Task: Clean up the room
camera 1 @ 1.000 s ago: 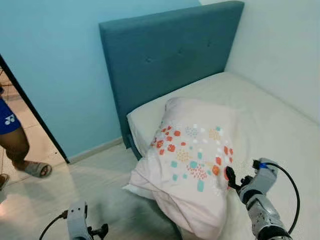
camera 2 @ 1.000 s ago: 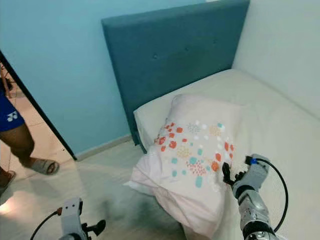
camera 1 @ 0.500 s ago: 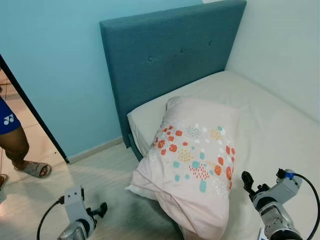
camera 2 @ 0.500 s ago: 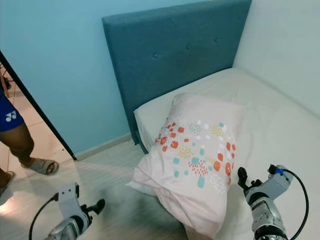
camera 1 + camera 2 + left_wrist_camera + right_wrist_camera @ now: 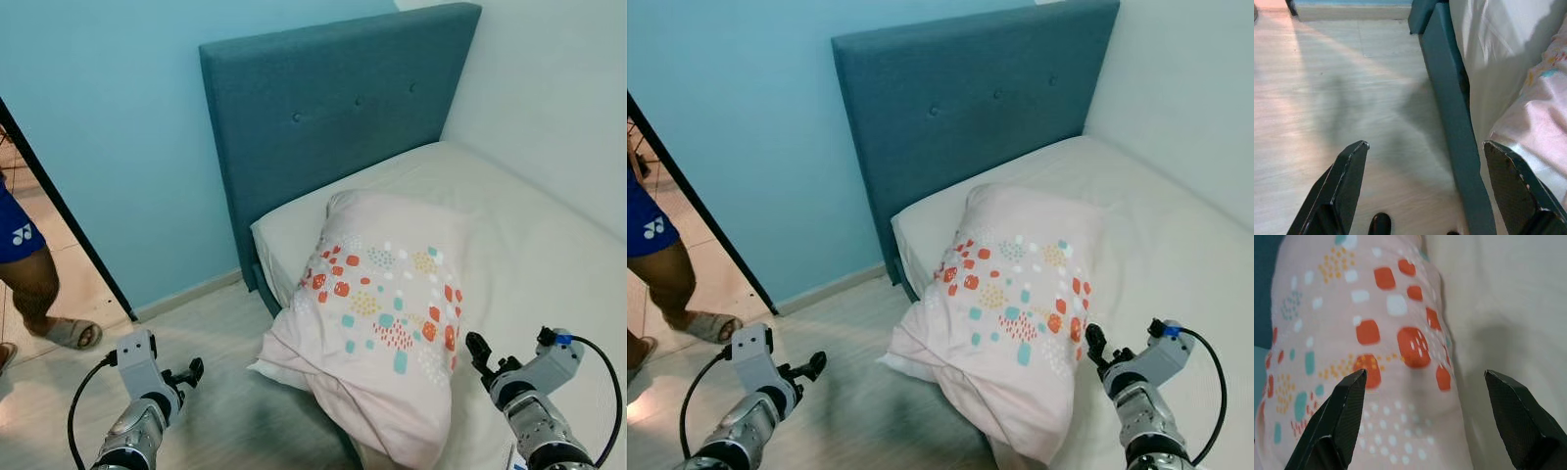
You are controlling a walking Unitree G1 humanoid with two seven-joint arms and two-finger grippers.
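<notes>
Pillow lying aslant on the bed, long axis running from the headboard toward the near edge, lower end drooping over the side. Right pincer, fingers apart, just beside its lower right edge, nearer; left pincer, also apart, over the floor

- A teal padded headboard stands against the light-blue wall.
- A person's leg in a grey sandal stands at the doorway.
</notes>
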